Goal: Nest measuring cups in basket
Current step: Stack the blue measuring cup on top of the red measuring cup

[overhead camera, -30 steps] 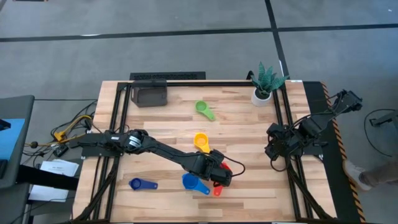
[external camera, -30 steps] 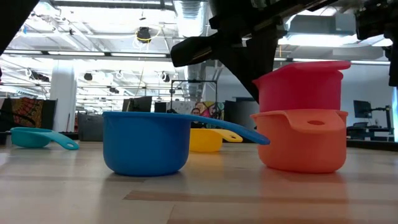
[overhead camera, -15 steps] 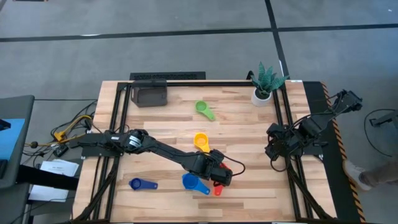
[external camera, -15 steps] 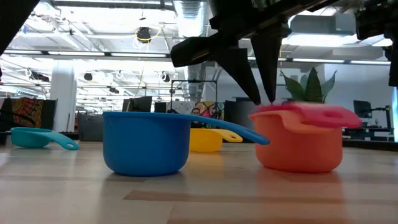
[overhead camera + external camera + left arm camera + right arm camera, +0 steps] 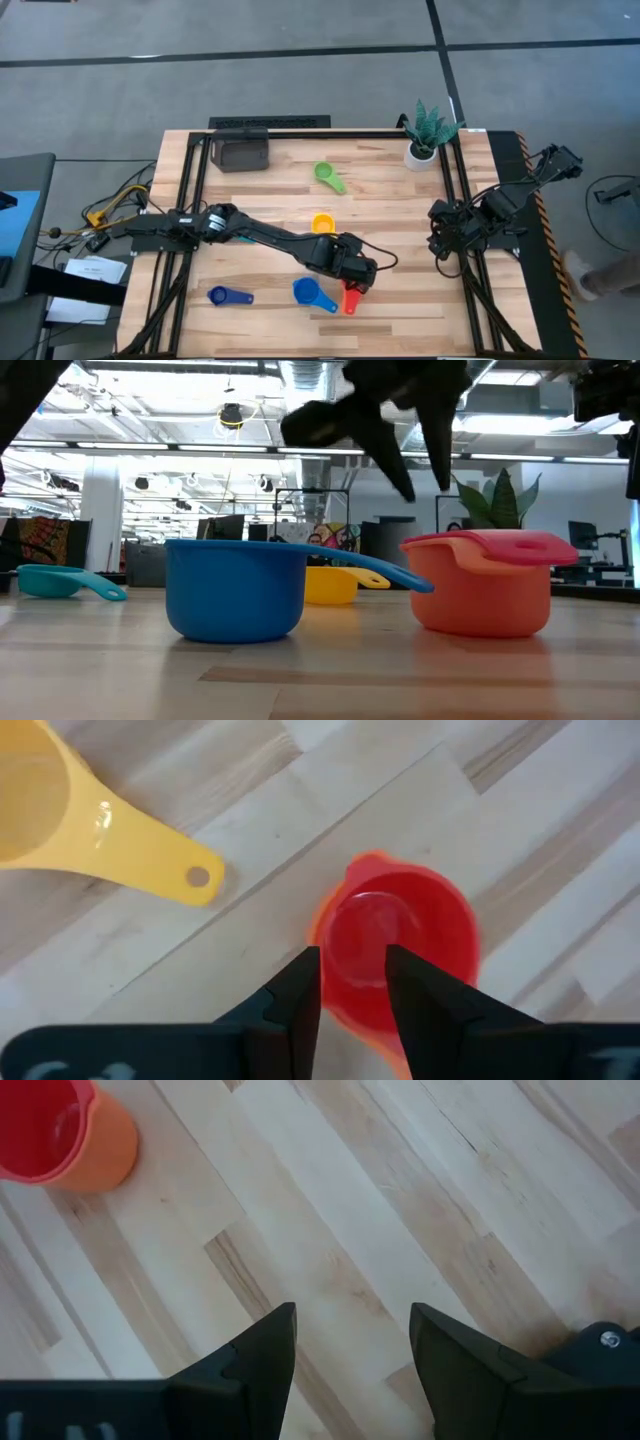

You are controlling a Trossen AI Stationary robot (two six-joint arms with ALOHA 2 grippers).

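Observation:
A red measuring cup sits nested inside an orange one near the table's front edge. My left gripper hangs open just above them, touching neither; the left wrist view looks down between its fingers into the red cup. A blue cup stands left of the pair and a dark blue one farther left. The yellow cup and green cup lie toward the back. A light blue cup shows in the low view. The dark basket stands at the back left. My right gripper waits open at the right edge.
A white pot with a green plant stands at the back right corner. Bare wood lies between the cups and the basket, and under my right gripper. Dark frame rails run along the table's sides.
My left gripper has opened and let go of the red cup, which has dropped from resting high in the orange cup to sitting nested down in it. The gripper has then risen clear above the pair.

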